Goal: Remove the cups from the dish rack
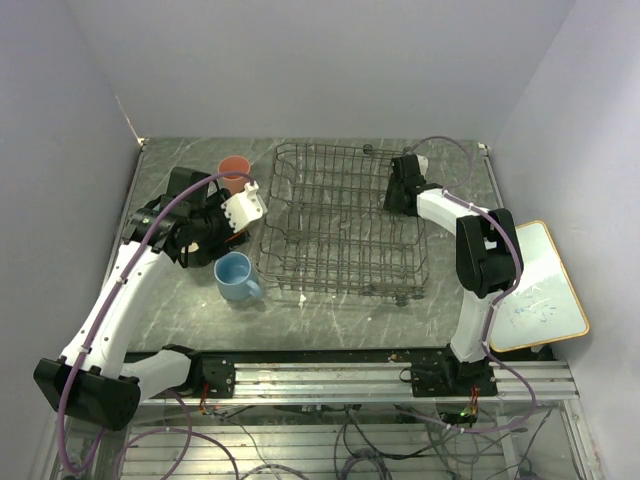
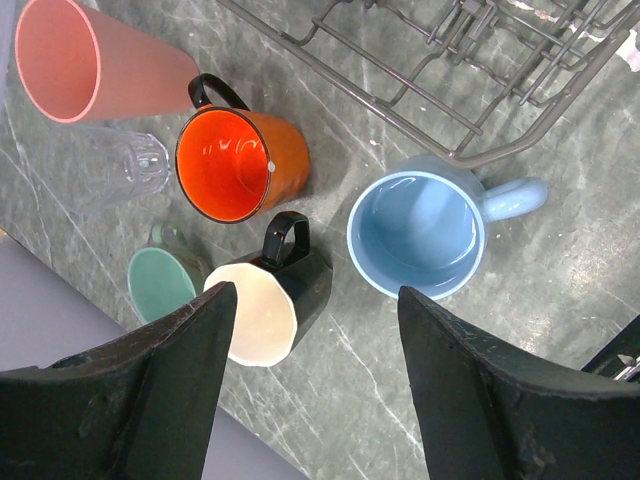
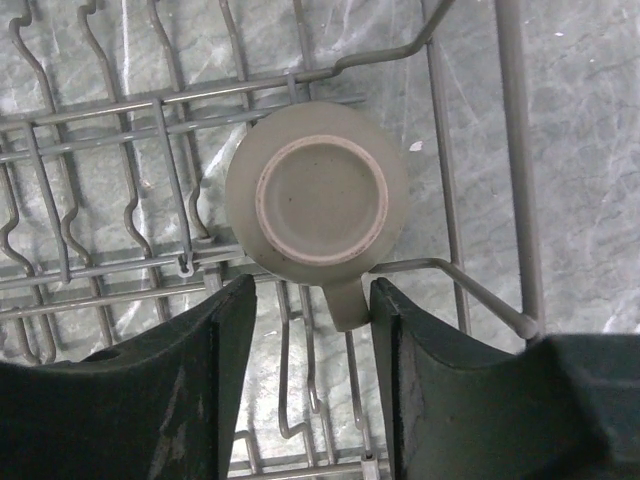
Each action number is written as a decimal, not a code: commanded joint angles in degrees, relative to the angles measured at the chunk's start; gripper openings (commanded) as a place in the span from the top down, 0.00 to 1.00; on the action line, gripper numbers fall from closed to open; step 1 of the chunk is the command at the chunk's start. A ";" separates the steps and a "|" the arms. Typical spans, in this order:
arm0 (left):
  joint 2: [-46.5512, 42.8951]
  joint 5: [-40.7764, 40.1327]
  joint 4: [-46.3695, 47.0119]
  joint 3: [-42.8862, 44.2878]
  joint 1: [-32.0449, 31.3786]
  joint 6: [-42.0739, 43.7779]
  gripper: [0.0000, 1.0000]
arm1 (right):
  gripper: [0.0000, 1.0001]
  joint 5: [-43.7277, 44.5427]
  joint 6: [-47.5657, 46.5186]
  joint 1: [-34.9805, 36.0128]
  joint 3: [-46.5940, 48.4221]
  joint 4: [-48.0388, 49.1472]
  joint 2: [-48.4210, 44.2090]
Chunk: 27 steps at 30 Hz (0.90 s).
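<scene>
With other pieces still on the table, the right gripper [image 3: 312, 300] hangs spread and empty over the small beige cup [image 3: 318, 200], inverted in the far right corner of the dish rack [image 1: 340, 220], and should next descend and close on it; the left gripper [image 2: 315, 292], likewise spread, holds nothing.

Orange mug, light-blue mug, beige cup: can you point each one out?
Orange mug [image 2: 225, 165]: left wrist view, on its glossy inside.
Light-blue mug [image 2: 415, 235]: left wrist view, on its inner floor.
Beige cup [image 3: 320, 200]: right wrist view, on its upturned base.
</scene>
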 commanded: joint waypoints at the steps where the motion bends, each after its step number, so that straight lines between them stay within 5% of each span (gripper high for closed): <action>1: 0.00 0.81 0.03 0.20 -0.54 -1.11 0.24 | 0.54 -2.19 0.71 -0.11 -2.06 3.98 -0.89; 9: 0.12 0.98 -0.31 1.19 -0.54 -1.44 0.24 | 0.64 -0.46 0.88 -0.06 -0.40 2.29 0.60; 18: -0.41 1.78 -0.71 1.74 -0.51 -2.49 0.23 | 0.99 3.63 -1.70 1.87 3.29 -0.28 1.04; 27: -0.79 5.44 -2.02 5.21 -0.54 -5.18 0.22 | 1.00 3.36 -0.57 3.18 5.33 -1.19 -4.93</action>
